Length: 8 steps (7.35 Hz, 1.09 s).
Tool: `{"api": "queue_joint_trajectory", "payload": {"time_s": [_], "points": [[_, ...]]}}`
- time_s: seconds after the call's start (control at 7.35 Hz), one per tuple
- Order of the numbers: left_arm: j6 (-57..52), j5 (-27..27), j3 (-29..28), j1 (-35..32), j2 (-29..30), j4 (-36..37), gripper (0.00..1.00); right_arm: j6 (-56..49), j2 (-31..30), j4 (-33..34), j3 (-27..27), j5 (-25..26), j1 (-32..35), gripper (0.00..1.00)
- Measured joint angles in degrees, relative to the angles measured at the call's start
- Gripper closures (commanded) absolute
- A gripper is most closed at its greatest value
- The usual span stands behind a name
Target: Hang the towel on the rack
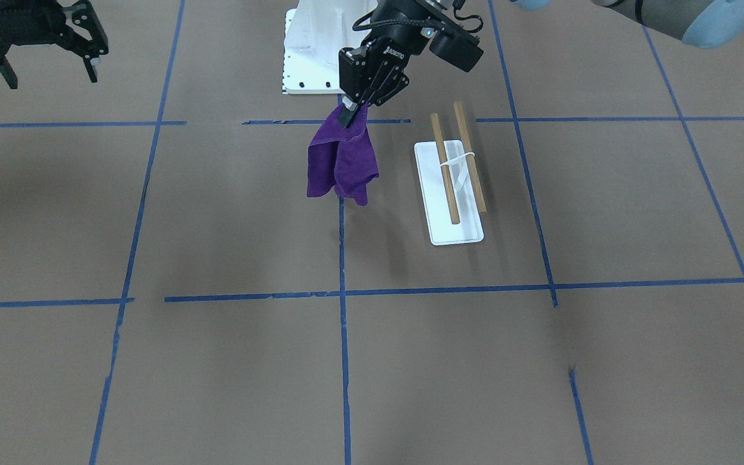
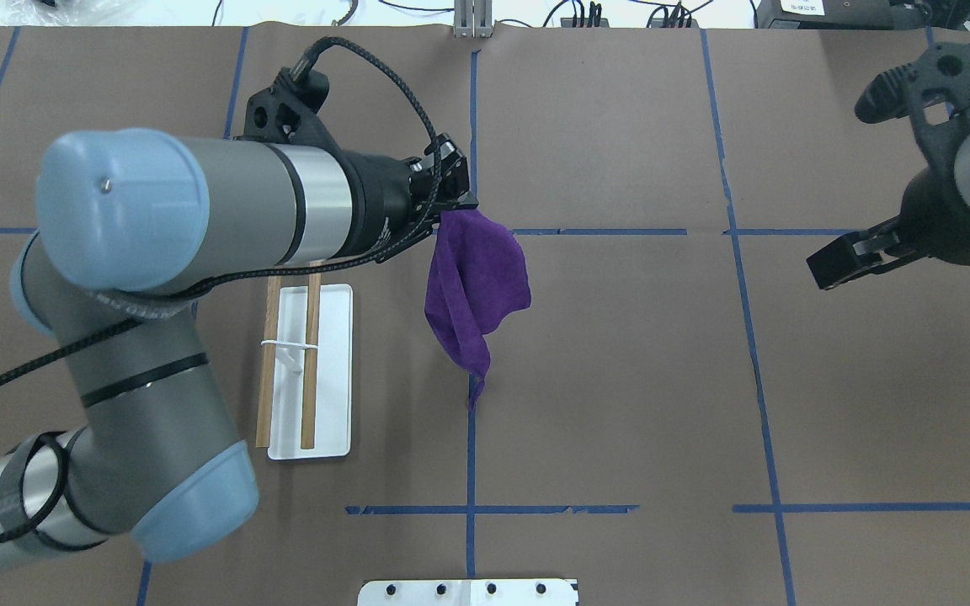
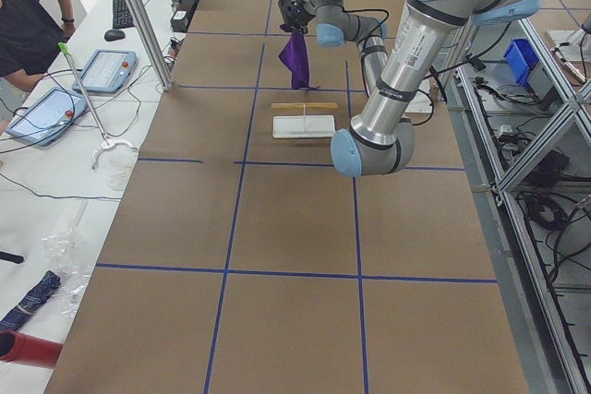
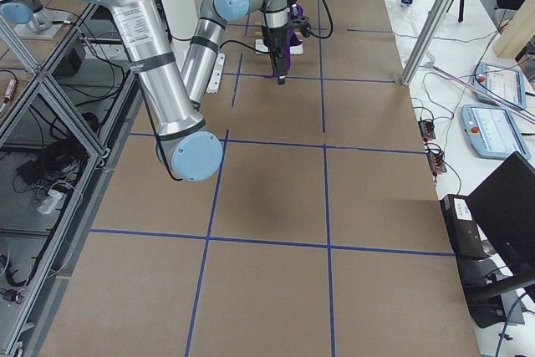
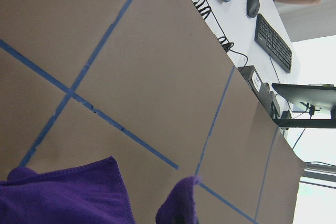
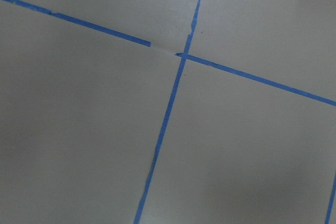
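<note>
Seen from overhead, the left arm is reaching in from 9 o'clock across the brown table (image 2: 620, 379). The rack (image 2: 329, 370) is sitting just below its forearm, and its two wooden dowels are running from 12 to 6 o'clock over the white base. Nothing is hanging on them.

The left gripper (image 2: 460, 206) is sitting at about 1 o'clock from the rack, its fingers pressed together on the top corner of the towel (image 2: 477, 286). The purple cloth is hanging down in loose folds toward 6 o'clock from the claw, at 3 o'clock of the rack and apart from it. Its lowest tip is pointing at a blue tape line.

Far off at 3 o'clock, well apart from the towel, the right gripper (image 1: 51, 77) is hovering with its fingers spread wide and gripping nothing.
</note>
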State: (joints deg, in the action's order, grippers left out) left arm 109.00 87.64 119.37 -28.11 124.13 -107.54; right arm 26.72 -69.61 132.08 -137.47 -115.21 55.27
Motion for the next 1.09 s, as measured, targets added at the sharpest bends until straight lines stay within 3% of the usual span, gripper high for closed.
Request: {"api": "queue_joint_trajectory", "payload": {"time_s": [0.27, 0.54, 0.82, 1.09], "points": [[-0.56, -6.89, 4.44, 3.18, -3.61, 6.82, 1.0, -9.83, -2.13, -0.31, 4.87, -4.16, 6.44, 0.0], [-1.31, -8.65, 7.07, 3.38, -8.79, 10.08, 1.0, -14.66, -5.39, -4.4, 8.83, -6.58, 10.41, 0.0], [-6.19, -11.28, 10.66, 2.51, -19.1, 10.6, 1.0, -18.07, -9.4, -10.84, 12.56, -9.06, 14.05, 0.0], [-12.2, -12.66, 13.12, 0.42, -28.46, 10.38, 1.0, -18.78, -10.99, -12.65, 13.93, -10.37, 16.0, 0.0]]}}
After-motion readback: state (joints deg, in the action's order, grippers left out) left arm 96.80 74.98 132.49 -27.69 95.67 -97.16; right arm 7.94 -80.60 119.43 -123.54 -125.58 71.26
